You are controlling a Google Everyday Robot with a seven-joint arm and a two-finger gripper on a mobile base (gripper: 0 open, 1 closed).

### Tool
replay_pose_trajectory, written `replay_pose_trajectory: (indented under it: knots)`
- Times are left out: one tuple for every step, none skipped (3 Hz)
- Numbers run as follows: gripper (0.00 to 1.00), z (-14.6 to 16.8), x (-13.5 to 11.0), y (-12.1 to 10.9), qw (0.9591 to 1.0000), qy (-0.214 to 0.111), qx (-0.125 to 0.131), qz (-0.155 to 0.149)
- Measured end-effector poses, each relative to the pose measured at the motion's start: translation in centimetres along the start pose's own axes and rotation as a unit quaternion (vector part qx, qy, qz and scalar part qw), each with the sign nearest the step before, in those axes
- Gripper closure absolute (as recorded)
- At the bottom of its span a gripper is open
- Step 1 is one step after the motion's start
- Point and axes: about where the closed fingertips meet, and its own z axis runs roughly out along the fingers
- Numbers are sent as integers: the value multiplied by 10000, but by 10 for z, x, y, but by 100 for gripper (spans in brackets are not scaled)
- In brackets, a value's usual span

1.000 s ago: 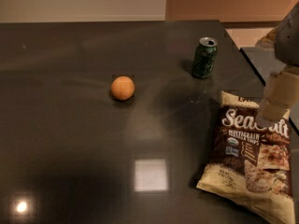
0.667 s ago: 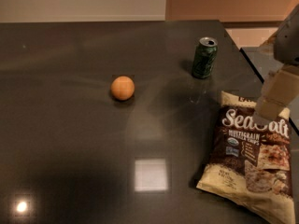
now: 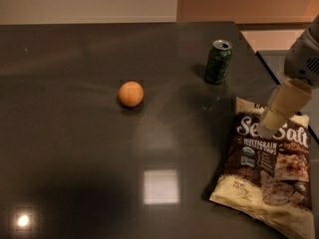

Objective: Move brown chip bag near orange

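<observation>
A brown chip bag [image 3: 266, 183] lying flat on dark tabletop [image 3: 75, 158], gripper [image 3: 268, 127] hanging over the bag's top lettering, its grip state impossible to tell, orange [image 3: 130, 94] sitting well apart.

On surface [image 3: 75, 158]: orange [image 3: 131, 93] left of centre; can [image 3: 218, 61] behind, to right; bag [image 3: 266, 183] front right, well apart from orange; tool [image 3: 267, 128] above bag's rear part.

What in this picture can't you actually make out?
Camera view:
- The gripper is above the top part of the brown chip bag. Whether it touches the bag can't be told, and its arm runs off the right edge.
- Some of the bag's lettering is hidden by the gripper, and its lower right corner is cut off by the frame.
- The green can has label print too small to read.
</observation>
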Motion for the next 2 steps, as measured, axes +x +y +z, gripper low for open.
replay_pose_trajectory:
  knots:
    - [0,19,1,10,9990,66,-282,345]
    - [0,36,1,20,9984,171,-364,400]
